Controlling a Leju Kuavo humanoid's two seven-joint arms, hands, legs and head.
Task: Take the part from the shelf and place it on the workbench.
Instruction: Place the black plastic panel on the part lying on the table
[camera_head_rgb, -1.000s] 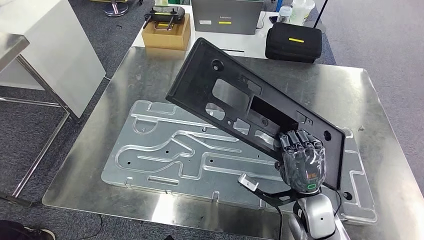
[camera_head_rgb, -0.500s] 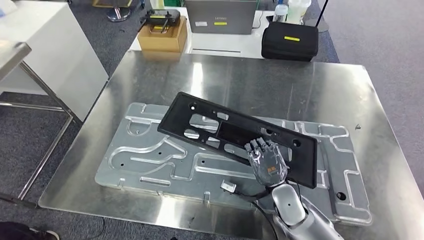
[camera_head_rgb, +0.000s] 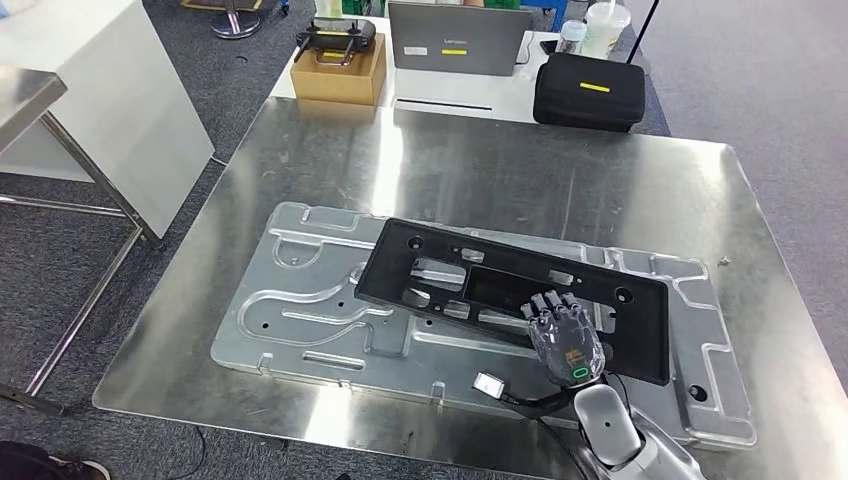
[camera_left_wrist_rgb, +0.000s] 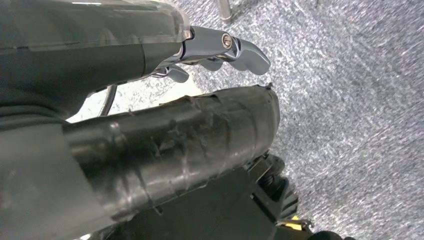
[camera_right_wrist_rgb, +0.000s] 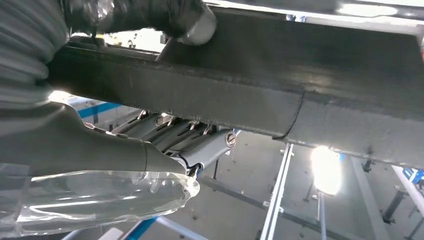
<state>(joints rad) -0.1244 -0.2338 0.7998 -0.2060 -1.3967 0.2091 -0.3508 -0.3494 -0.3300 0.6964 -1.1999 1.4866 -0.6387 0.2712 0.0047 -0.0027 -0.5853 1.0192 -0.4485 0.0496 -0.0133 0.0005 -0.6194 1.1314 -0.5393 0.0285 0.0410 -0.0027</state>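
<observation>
At the lower right of the head view, the robot's right hand (camera_head_rgb: 567, 340) is dark grey with segmented fingers under a glossy clear plastic wrap; an orange marking and a small green oval ring sit on its back. Below it, a rounded silver metal forearm (camera_head_rgb: 612, 437) runs toward the bottom edge, and a thin black cable (camera_head_rgb: 525, 402) loops from the wrist to a small silver connector (camera_head_rgb: 487, 383). In the right wrist view, that hand shows a pale grey ribbed cover, crinkled clear film and silvery finger links with round screws. The left hand (camera_left_wrist_rgb: 150, 100) in the left wrist view has a thick black tape-wrapped thumb, dark grey fingers and a slotted screw.
</observation>
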